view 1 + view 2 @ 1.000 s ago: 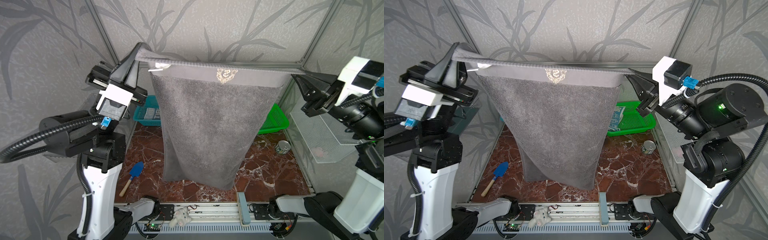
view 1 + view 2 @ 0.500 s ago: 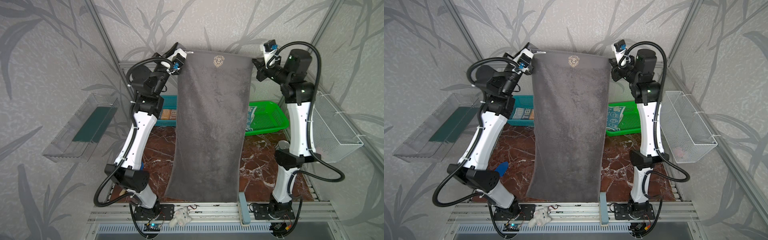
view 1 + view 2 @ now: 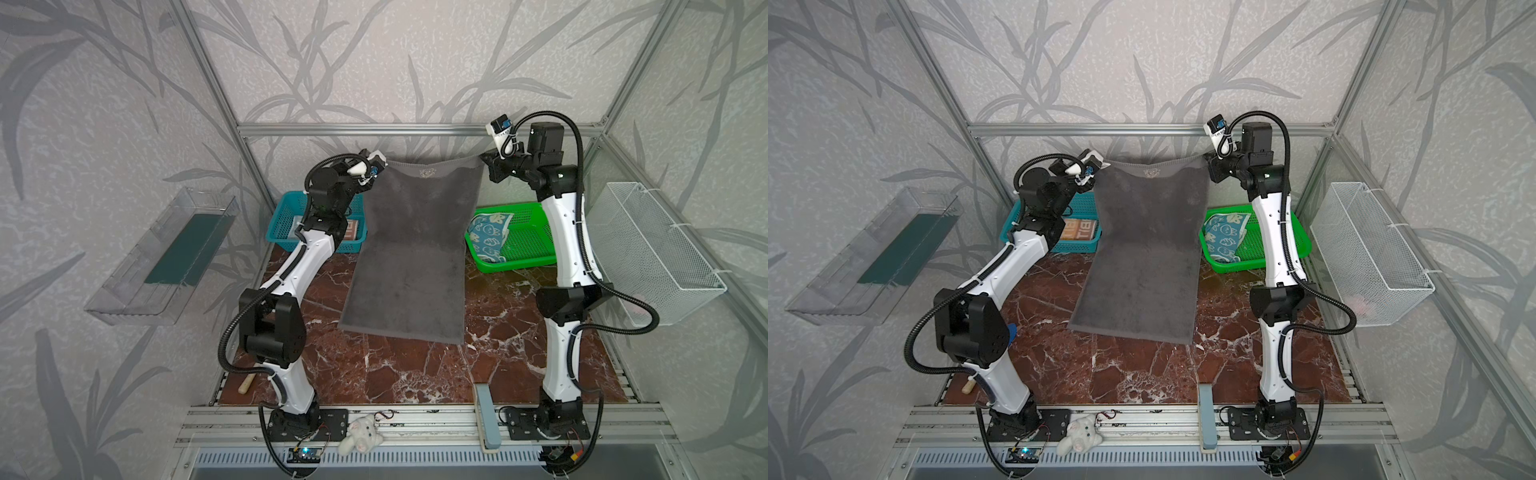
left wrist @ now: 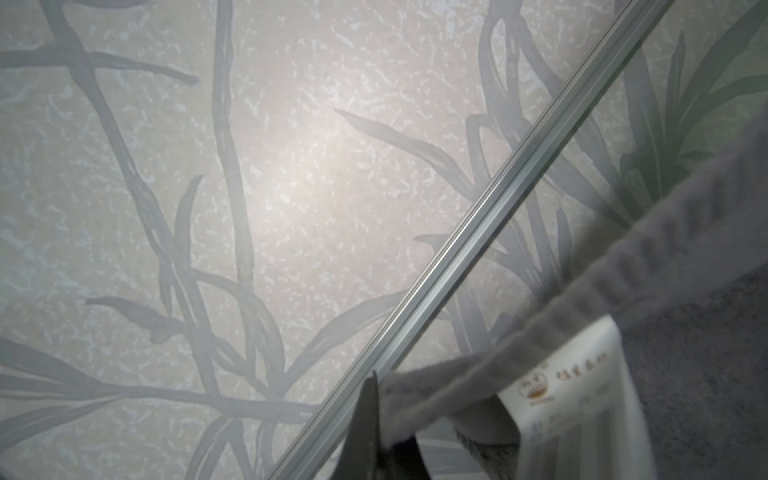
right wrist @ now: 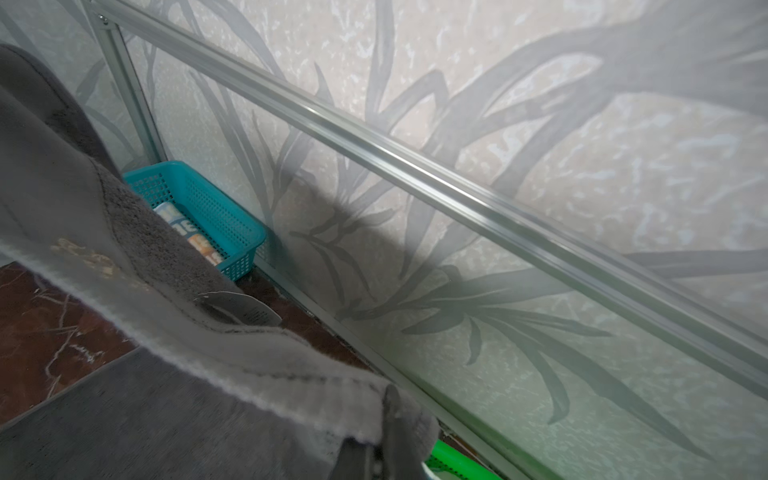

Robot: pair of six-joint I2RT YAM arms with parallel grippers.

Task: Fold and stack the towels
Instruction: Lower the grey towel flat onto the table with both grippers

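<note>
Spreading is in hand: left gripper (image 3: 378,164) and right gripper (image 3: 484,159) each pinch a corner of the grey towel (image 3: 415,257) slung between them. The next move likely calls for lowering both evenly.

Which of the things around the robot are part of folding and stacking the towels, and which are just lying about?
Part of the job: grey towel, gripped at its top corners by the left gripper and right gripper; bunny towel in the green basket; lettered towel in the teal basket.
Lying about: plush toy, wire basket, clear tray, wooden handle.
</note>
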